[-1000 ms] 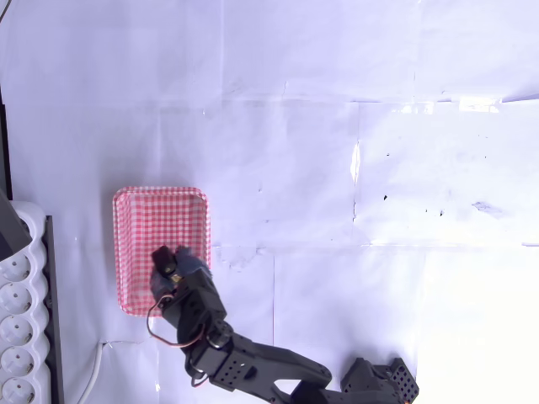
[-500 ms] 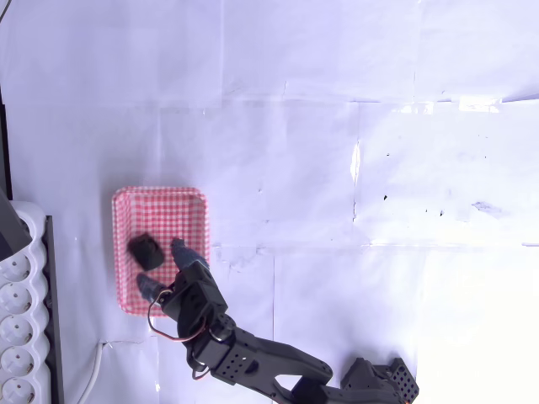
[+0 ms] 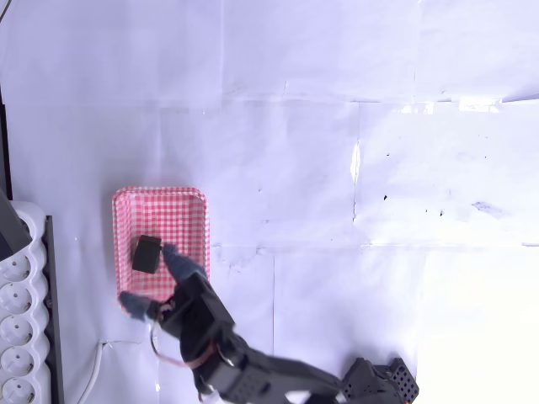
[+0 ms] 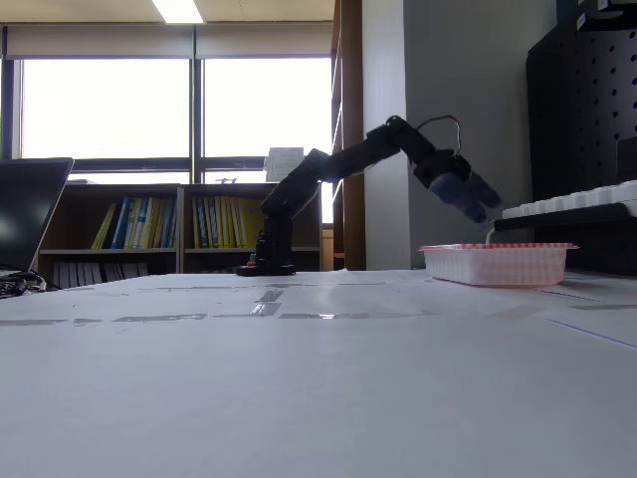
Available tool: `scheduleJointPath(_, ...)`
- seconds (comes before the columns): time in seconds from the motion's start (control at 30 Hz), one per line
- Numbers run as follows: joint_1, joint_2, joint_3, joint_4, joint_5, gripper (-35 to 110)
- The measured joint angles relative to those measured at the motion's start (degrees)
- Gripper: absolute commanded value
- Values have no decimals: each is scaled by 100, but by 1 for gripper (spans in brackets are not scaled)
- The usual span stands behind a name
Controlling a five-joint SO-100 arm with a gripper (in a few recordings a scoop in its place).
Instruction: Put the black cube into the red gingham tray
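From the low fixed view you cannot see into the red gingham tray (image 4: 496, 263); its raised rim hides whatever lies inside. In the overhead view the arm's lower links run off the bottom edge, and a white power strip (image 3: 21, 324) is cut by the left edge.

You are working on a bench (image 3: 337, 168) covered in white paper sheets, creased and taped at the seams. The fixed view shows a room with bright windows (image 4: 174, 119), low bookshelves (image 4: 189, 234) and a black pegboard (image 4: 582, 110) at right.

The black cube (image 3: 146, 254) is a small matte block lying inside the tray, in its middle part. The tray is a shallow rounded rectangle in a red-and-white check.

Your end effector (image 3: 147, 278) is spread wide and holds nothing; one finger (image 3: 178, 261) reaches in just right of the cube, and the other lies over the tray's near rim.
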Motion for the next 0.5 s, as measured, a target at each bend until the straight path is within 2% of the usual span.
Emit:
scheduleJointPath(0.3, 1160, -3938, -3226, -1292, 448, 34)
scheduleJointPath(0.4, 1740, -5229, -4632, -1925, 729, 22)
scheduleJointPath(0.47, 2127, -6056, -5625, -2188, 958, 7)
scheduleJointPath(0.5, 2285, -6504, -6161, -2268, 1072, 4)
